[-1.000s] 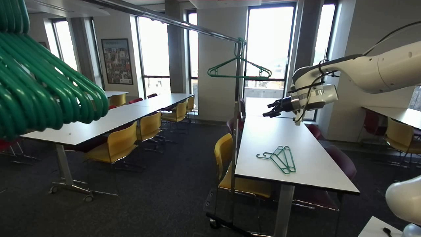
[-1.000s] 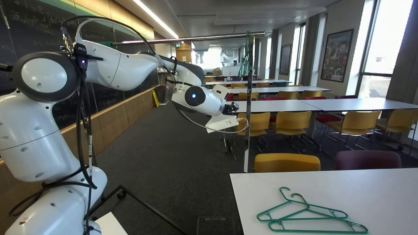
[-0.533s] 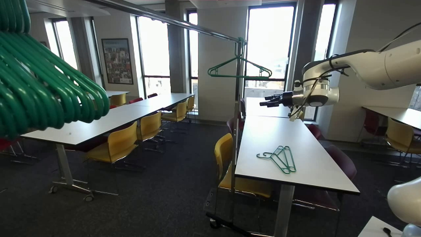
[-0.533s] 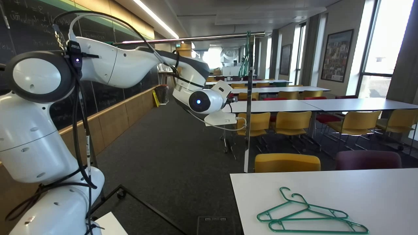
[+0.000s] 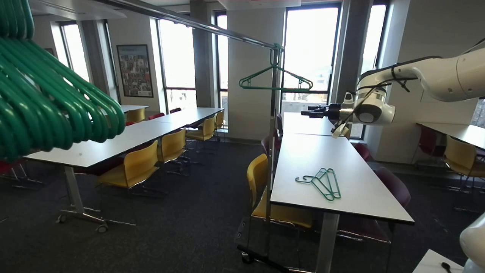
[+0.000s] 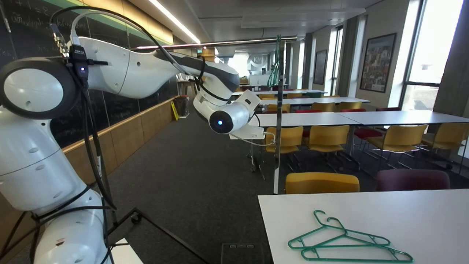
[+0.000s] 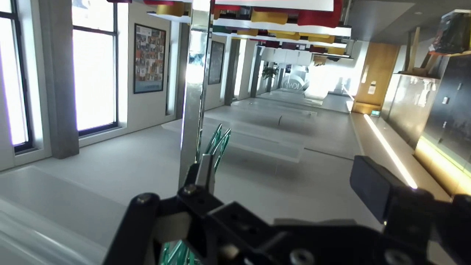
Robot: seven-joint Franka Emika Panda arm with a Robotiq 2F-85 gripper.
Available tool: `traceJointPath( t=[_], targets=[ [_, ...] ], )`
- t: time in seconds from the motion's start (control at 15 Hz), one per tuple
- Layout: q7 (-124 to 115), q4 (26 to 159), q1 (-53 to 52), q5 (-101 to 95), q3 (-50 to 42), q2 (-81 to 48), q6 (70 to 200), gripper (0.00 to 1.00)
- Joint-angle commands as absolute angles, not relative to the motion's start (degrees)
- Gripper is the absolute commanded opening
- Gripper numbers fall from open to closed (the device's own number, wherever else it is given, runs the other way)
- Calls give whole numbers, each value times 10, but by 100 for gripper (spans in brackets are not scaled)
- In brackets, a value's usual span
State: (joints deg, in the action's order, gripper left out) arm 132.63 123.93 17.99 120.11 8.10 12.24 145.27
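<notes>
Gripper (image 7: pixel 283 165) midair, room between spread jaws, hangers (image 5: pixel 261 88) at rail end (image 6: pixel 289 38)

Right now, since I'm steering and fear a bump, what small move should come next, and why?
Probably slide the pincer gently toward the windows: in the wrist view it stands open and empty, and the hanging hangers line up with one finger, beside the metal post, rather than the gap.

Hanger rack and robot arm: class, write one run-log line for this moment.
jaws: open, empty | hung hangers: hooked on metal rail | two green hangers: overlapping on white table
</notes>
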Motion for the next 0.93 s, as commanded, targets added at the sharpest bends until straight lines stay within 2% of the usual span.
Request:
traceJointPath(
  t=[0.0, 0.53, 0.6, 0.87],
  targets=[
    [1389, 1243, 137, 1246, 38, 131, 1443, 100],
    [1519, 1232, 120, 1346, 14, 132, 1429, 100],
    [1496, 1223, 159, 1331, 45, 136, 1425, 100],
    [1490, 1185, 187, 1330, 66, 125, 1416, 100]
  ],
)
